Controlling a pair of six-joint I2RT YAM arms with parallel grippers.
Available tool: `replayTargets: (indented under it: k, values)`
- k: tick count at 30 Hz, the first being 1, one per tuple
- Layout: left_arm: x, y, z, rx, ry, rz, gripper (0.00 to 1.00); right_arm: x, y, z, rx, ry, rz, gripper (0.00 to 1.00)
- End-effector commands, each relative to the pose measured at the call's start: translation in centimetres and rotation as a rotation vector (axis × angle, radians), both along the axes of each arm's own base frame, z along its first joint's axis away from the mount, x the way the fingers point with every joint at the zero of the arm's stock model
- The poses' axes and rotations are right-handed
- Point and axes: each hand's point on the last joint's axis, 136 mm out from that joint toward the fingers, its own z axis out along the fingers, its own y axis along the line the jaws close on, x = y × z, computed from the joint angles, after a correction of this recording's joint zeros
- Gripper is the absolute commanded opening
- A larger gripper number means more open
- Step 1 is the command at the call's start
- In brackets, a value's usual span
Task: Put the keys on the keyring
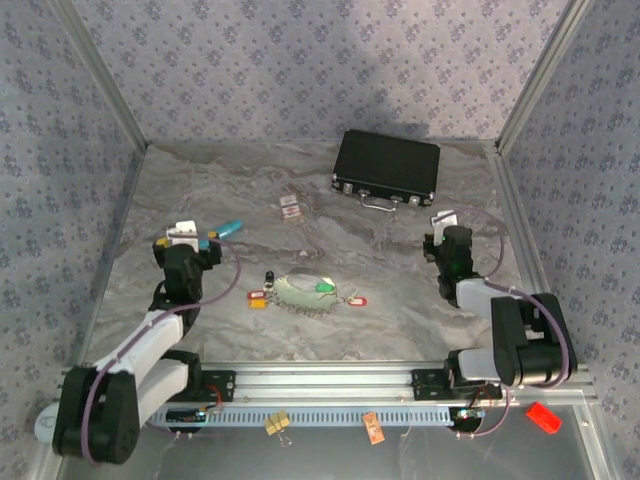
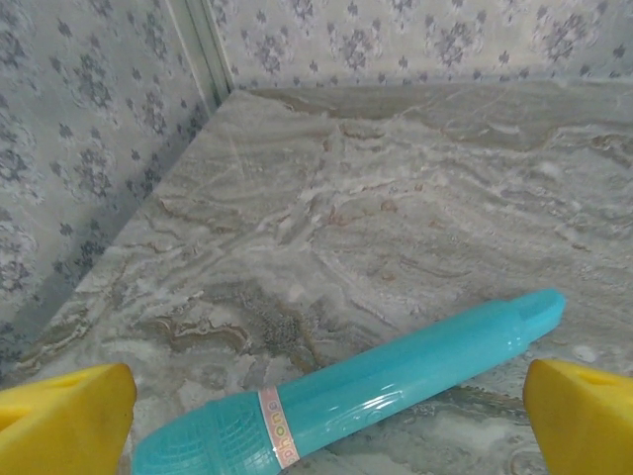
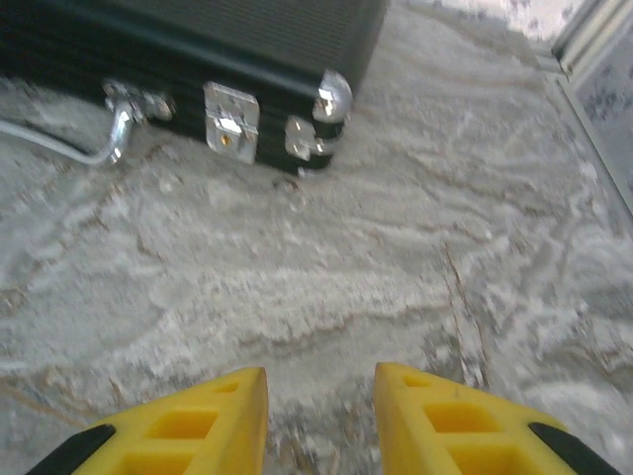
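- Step in hand: the opening approach, by my judgement. No key is lifted, and neither claw is at the work.
- Keys (image 1: 257, 298): lying flat mid-table (image 1: 400, 330), clustered round the keyring (image 1: 310, 308). Red and yellow ones are at its left end, a black one is just above those, a green one is on or inside the loop, and a red one is at its right end. Whether any is already threaded cannot be told from the top view.
- Left claw (image 2: 321, 421): spread wide and pinching nothing. A turquoise cylinder (image 2: 376, 381) lies on the table between its fingers (image 2: 59, 421). The claw is well left of the keys.
- Right claw (image 3: 321, 421): fingers part-spread with bare table showing in the gap, gripping nothing. It faces the black case (image 3: 198, 59) and is well right of the keys.
- Next move, as judged: bring both claws in to the cluster. One should narrow to a fine pinch on the thin loop and hold it steady while the other takes a key by its coloured head. The loop is slight and lies flat, so the pinch may slip or drag the keys.
- Writing: a pale band on the cylinder carries small marks, not legible. The red-and-white card (image 1: 290, 207) is too small to read. No brand shows on the case or its latches (image 3: 229, 121).
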Motion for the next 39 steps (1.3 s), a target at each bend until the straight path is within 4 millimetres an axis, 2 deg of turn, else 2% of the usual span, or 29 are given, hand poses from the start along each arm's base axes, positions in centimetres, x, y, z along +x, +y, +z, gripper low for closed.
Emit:
replayTargets:
  k: [1, 3, 6, 11, 14, 15, 19, 22, 35, 37, 38, 39]
  values:
    - [1.6, -0.2, 0.6, -0.053, -0.070, -0.038, 1.00, 0.9, 0.3, 1.4, 0.071, -0.119, 0.020, 0.36]
    - [2.1, 0.1, -0.4, -0.061, -0.052, -0.036, 1.00, 0.9, 0.2, 1.1, 0.111, -0.115, 0.041, 0.36]
    - [3.0, 0.5, -1.4, -0.068, -0.045, -0.038, 1.00, 1.7, -0.1, -0.5, 0.128, -0.090, 0.039, 0.36]
    - [4.8, -0.7, -2.0, -0.036, -0.044, -0.123, 1.00, 1.9, -0.9, -0.7, 0.166, -0.064, 0.016, 0.35]
    - [5.4, -0.8, -4.2, -0.042, -0.023, -0.133, 1.00, 2.0, -1.0, -0.7, 0.176, -0.062, 0.012, 0.36]
    - [5.8, -0.8, -4.2, -0.035, -0.050, -0.135, 1.00, 2.0, -1.1, -0.7, 0.180, -0.056, 0.010, 0.38]
    - [6.9, -0.4, -4.6, -0.053, 0.019, -0.118, 1.00, 2.1, -1.3, -0.8, 0.195, -0.053, 0.006, 0.41]
    - [7.0, 0.7, -5.0, -0.084, 0.045, -0.076, 1.00, 2.1, -1.4, -0.7, 0.196, -0.053, 0.003, 0.43]
    - [7.1, 0.5, -5.1, -0.093, 0.063, -0.093, 1.00, 2.1, -1.4, -0.8, 0.198, -0.051, 0.000, 0.46]
    - [7.1, 0.5, -5.1, -0.095, 0.064, -0.094, 1.00, 2.1, -1.4, -0.8, 0.198, -0.051, 0.000, 0.51]
    - [7.1, 0.5, -5.1, -0.095, 0.063, -0.092, 1.00, 2.1, -1.4, -0.8, 0.196, -0.052, 0.000, 0.64]
    - [7.1, 0.5, -5.1, -0.095, 0.063, -0.093, 1.00, 2.1, -1.5, -0.8, 0.195, -0.052, -0.003, 0.98]
